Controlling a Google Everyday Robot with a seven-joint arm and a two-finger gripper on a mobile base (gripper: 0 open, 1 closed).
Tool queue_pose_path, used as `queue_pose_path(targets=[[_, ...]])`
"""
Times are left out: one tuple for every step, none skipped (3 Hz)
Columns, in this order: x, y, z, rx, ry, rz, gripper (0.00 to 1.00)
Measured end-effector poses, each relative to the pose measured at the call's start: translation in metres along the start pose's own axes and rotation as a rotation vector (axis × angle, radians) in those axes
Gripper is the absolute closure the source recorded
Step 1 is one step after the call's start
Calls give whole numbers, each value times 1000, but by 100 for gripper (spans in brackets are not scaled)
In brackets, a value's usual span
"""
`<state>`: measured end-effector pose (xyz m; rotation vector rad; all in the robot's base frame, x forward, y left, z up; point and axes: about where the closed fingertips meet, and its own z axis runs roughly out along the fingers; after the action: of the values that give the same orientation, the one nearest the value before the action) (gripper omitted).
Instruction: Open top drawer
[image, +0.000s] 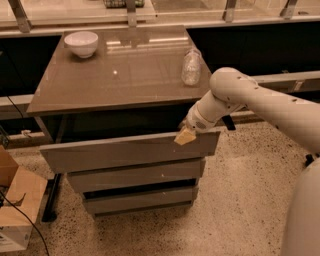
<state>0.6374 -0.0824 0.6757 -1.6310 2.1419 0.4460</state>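
The top drawer (125, 153) is the tallest, widest grey-brown front under the table top (120, 75). It stands pulled out a little, with a dark gap behind its upper edge. My gripper (185, 136), with its pale yellowish tip, rests on the drawer front's top edge near its right end. My white arm (235, 97) reaches in from the right. The shorter middle front (135, 175) and the smallest bottom front (140, 200) sit below it, further back.
A white bowl (81, 42) stands at the table's back left. A clear plastic bottle (191, 66) stands at the right edge, just above my arm. A cardboard box (15, 210) sits on the speckled floor to the left. A dark counter runs behind the table.
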Motion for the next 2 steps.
queue_pose_path(targets=[[-6,24,-10,-20,5,-40,96],[-6,27,-10,-22,2,-44,0]])
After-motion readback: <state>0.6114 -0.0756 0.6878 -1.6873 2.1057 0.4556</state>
